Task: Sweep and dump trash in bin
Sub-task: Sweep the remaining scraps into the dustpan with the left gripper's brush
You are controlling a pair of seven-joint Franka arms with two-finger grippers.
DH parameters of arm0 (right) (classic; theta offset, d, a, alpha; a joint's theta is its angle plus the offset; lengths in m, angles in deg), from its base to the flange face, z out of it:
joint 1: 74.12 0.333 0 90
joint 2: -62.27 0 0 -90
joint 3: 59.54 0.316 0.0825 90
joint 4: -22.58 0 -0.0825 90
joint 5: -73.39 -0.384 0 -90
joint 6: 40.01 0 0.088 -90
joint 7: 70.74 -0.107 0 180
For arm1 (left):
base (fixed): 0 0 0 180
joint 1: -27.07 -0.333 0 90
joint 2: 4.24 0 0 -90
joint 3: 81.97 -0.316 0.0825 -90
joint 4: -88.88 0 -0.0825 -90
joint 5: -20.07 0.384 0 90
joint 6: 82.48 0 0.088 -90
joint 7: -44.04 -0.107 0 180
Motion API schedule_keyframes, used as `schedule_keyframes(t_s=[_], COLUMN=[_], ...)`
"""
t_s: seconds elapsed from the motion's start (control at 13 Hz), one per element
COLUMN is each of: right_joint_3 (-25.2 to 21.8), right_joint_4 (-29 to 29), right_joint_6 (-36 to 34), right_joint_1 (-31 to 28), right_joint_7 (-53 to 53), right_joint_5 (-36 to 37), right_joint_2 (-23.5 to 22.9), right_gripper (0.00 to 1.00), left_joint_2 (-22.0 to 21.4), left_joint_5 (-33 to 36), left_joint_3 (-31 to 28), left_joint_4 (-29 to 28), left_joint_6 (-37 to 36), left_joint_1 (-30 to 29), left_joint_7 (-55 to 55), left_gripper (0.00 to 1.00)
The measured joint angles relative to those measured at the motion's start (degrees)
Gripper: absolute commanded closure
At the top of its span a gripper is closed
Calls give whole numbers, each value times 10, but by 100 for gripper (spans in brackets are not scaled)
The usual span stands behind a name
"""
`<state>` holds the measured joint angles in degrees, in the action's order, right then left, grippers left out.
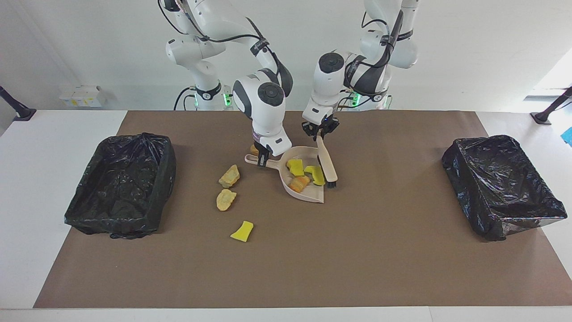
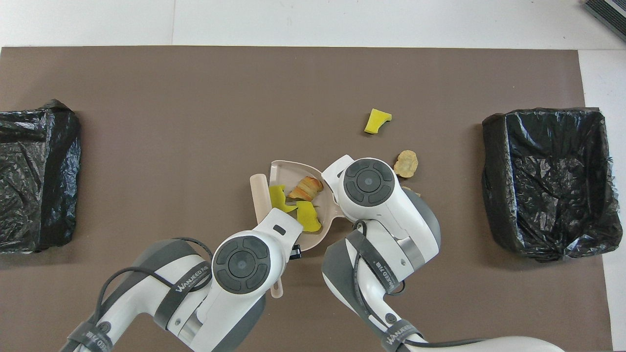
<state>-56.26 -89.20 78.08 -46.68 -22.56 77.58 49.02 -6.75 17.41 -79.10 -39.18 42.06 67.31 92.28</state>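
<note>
While my right tool [image 1: 262, 157] grips the dustpan [image 1: 308, 190] handle, my left tool [image 1: 320, 133] grips the brush [image 1: 328, 165] beside it. Three trash scraps [image 1: 305, 174] sit inside; others [image 1: 226, 188] lie on the bench [image 1: 402, 250].

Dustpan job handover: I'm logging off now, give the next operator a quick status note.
Left end effector: shut on the brush, whose bristles sit at the dustpan's edge toward the left arm's end of the table.
Right end effector: shut on the dustpan handle; the pan lies on the mat.
Done: three scraps in the pan, two yellow sponge chunks and one orange lump.
Left: two tan lumps and one yellow chunk on the mat toward the right arm's end; another lump peeks out by the right end effector. Both bins hold no trash; nothing dumped yet.
</note>
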Motion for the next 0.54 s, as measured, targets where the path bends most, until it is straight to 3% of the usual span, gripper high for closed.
schedule_keyframes(t_s=[0.54], right_joint_3=[-1], right_joint_4=[0], right_joint_6=[0], right_joint_1=[-9], right_joint_7=[0], right_joint_5=[-16], right_joint_2=[0], right_gripper=[100], left_joint_2=[-5], left_joint_5=[0], left_joint_3=[11], left_joint_4=[25], left_joint_6=[-23], left_joint_1=[24], left_joint_7=[28], left_gripper=[100])
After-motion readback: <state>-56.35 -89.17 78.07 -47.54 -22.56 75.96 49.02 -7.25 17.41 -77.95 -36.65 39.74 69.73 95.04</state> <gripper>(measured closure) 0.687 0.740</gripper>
